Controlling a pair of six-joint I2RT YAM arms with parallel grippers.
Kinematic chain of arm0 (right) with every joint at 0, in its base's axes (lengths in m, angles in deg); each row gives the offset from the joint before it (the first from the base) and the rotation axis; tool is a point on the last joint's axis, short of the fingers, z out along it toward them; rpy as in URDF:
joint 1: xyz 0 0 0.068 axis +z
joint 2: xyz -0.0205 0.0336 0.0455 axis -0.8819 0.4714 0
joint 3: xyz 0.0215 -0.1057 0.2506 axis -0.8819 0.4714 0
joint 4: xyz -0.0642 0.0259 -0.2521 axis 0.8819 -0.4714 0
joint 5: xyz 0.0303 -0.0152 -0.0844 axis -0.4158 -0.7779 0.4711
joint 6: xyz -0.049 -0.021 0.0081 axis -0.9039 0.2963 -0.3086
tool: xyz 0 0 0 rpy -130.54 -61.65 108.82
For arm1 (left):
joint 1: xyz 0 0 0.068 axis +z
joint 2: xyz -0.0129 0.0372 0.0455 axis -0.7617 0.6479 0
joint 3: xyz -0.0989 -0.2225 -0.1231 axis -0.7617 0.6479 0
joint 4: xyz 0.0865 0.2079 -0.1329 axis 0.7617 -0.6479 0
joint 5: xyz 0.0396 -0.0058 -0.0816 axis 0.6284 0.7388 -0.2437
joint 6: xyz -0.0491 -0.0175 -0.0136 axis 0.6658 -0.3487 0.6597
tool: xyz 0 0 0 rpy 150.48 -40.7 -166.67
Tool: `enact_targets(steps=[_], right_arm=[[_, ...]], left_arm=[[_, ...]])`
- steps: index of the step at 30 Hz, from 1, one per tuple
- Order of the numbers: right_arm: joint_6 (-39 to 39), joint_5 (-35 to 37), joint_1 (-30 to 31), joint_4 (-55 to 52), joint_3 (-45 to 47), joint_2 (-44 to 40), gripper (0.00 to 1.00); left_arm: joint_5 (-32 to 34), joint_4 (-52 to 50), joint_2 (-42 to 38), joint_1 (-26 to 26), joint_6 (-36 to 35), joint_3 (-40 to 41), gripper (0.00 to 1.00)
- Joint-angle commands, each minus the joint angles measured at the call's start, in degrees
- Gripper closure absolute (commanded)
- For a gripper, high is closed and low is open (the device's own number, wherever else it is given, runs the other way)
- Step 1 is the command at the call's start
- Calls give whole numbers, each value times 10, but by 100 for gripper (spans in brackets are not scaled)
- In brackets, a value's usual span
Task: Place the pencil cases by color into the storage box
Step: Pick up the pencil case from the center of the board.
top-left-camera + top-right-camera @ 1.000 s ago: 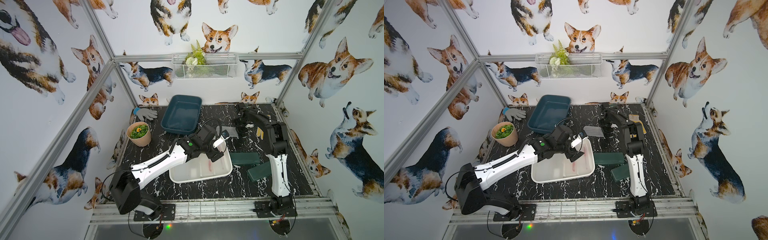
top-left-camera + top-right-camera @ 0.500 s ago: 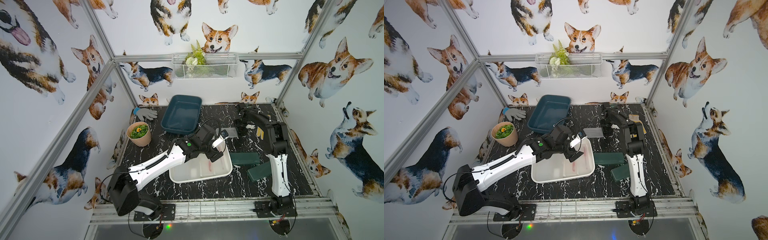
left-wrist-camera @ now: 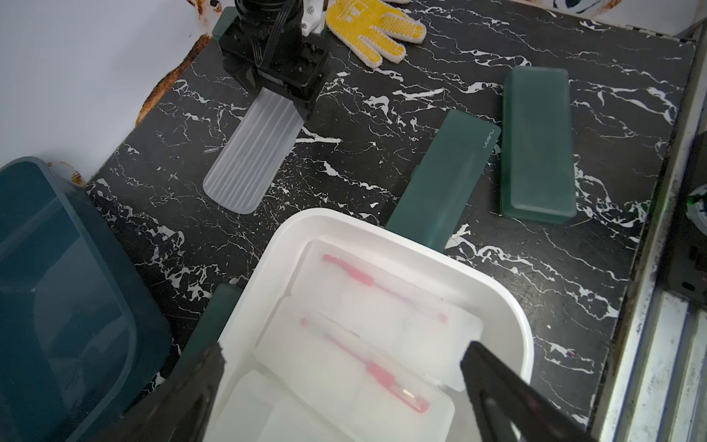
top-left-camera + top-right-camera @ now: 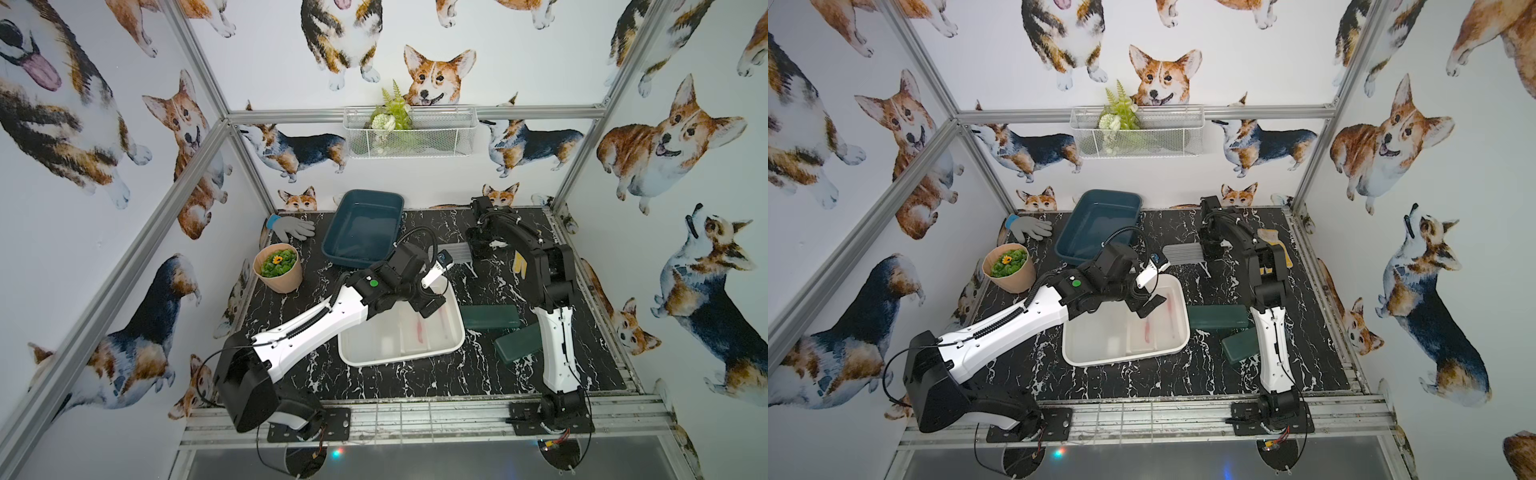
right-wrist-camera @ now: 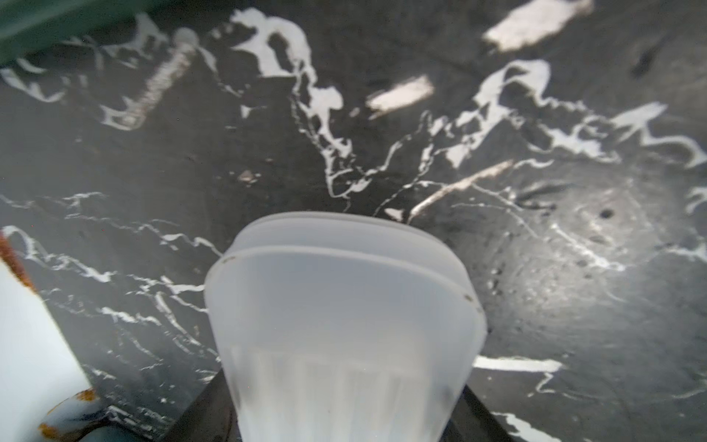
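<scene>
**Right gripper clamped on the frosted ribbed case, left gripper wide open over the white box**

In both top views the left gripper (image 4: 432,293) (image 4: 1148,291) hangs over the far part of the white storage box (image 4: 399,361). Its jaws are spread wide and hold nothing. Frosted cases (image 4: 415,332) lie flat inside the box. The right gripper (image 4: 478,245) reaches down near the back of the table (image 4: 415,382), at one end of the frosted ribbed case (image 4: 457,251). That case is between the teal storage box (image 4: 361,228) and the right arm. Two dark green cases (image 4: 490,316) (image 4: 517,343) lie on the table just beside the white storage box, on the right arm's side. A grey glove (image 4: 291,227) and a flower pot (image 4: 278,270) sit on the left side.

In the left wrist view the left gripper's dark fingers (image 3: 509,394) stand far apart and empty above two frosted cases with pink pens inside. Further off, the right gripper sits astride the end of the frosted ribbed case, which is held just above the marble. A yellow glove (image 3: 375,26) lies near it. A third dark green case (image 3: 214,317) shows just beside the white box's rim, on the teal box's side.

In the right wrist view the frosted ribbed case fills the gap between the right gripper's fingers (image 5: 206,421), which press against both of its long sides.
</scene>
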Motion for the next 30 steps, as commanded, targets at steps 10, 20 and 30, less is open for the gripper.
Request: enact_targets(steps=[10, 20, 30], right_arm=[[-61, -19, -4, -28, -74, -51, 36], [-301, -50, 31, -104, -69, -116, 42], [-479, -37, 111, -194, -59, -164, 40]], left_arm=[[-14, -7, -69, 69, 131, 28, 0], [20, -36, -92, 108, 253, 42, 0], [10, -73, -141, 190, 345, 77, 0]])
